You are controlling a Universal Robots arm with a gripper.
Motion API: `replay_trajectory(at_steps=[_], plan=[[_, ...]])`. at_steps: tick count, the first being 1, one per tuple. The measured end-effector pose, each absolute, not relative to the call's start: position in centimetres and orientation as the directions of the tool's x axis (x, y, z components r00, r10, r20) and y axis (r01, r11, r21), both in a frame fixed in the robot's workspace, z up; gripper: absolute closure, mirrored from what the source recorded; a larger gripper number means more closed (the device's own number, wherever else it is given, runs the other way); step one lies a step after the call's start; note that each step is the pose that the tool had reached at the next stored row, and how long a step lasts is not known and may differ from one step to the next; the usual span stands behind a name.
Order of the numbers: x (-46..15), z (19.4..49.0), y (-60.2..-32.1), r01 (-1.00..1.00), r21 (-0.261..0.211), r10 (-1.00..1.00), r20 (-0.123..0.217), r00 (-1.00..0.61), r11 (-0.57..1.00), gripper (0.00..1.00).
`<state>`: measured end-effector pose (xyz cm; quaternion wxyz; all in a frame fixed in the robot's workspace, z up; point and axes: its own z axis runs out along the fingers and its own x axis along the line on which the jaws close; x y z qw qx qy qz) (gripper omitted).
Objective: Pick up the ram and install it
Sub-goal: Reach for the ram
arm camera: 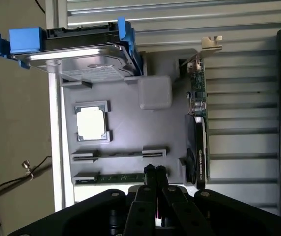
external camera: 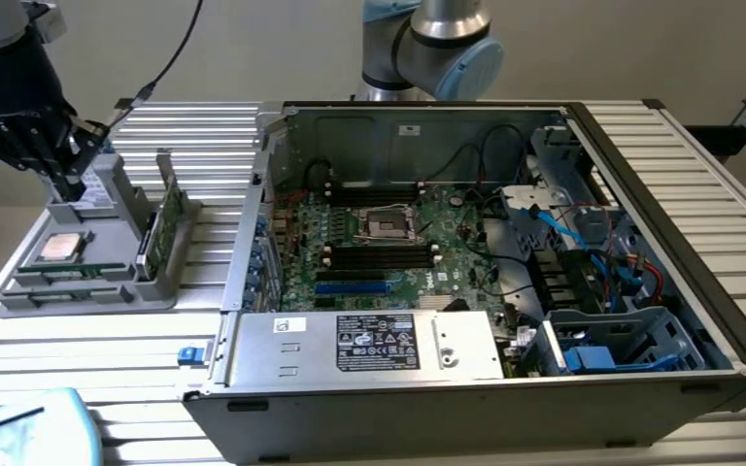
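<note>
The ram (arm camera: 114, 178) is a thin green stick lying in the outermost slot of the grey parts tray (arm camera: 130, 128); in the exterior view the ram (external camera: 69, 294) is at the tray's near end. My black gripper (arm camera: 155, 170) hangs above the tray, its fingers pressed together with nothing between them. Its fingertips appear just past one end of the ram, apart from it. In the exterior view the gripper (external camera: 70, 186) is at the far left, over the tray's (external camera: 114, 209) far end.
The tray also carries a silver processor (arm camera: 91, 123), a second slot (arm camera: 120, 154) with a thin green stick, a hard drive with blue rails (arm camera: 76, 54) and an upright graphics card (external camera: 159, 228). An open computer case (external camera: 632, 155) with its motherboard (external camera: 387, 248) fills the exterior view's right.
</note>
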<state>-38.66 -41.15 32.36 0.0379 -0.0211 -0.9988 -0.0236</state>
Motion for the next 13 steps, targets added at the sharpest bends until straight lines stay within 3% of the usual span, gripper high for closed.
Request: replay_trajectory(at_steps=[13], plan=[[-40.5,31.9,-42.6,0.033,0.046,0.030,0.077,-0.997,0.998,0.90]])
